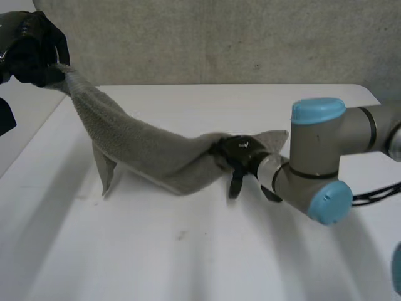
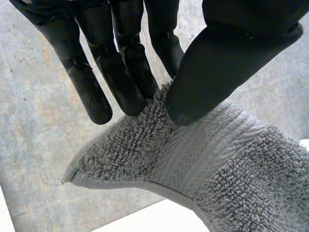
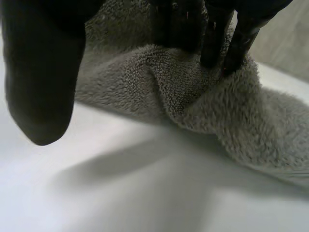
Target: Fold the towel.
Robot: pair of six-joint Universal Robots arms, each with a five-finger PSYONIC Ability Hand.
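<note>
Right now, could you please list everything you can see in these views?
towel: one, grey, sloping from high on the left down to the middle of the table.
table: one, white, under the towel.
wall: one, grey, behind the table.
right arm: one, grey with light-blue caps, over the table's right side.
left robot hand: one, black, raised beyond the table's far left corner, pinching a towel corner between thumb and fingers.
right robot hand: one, black, low over the table, at the towel's lower end and open, with its fingers against it.
</note>
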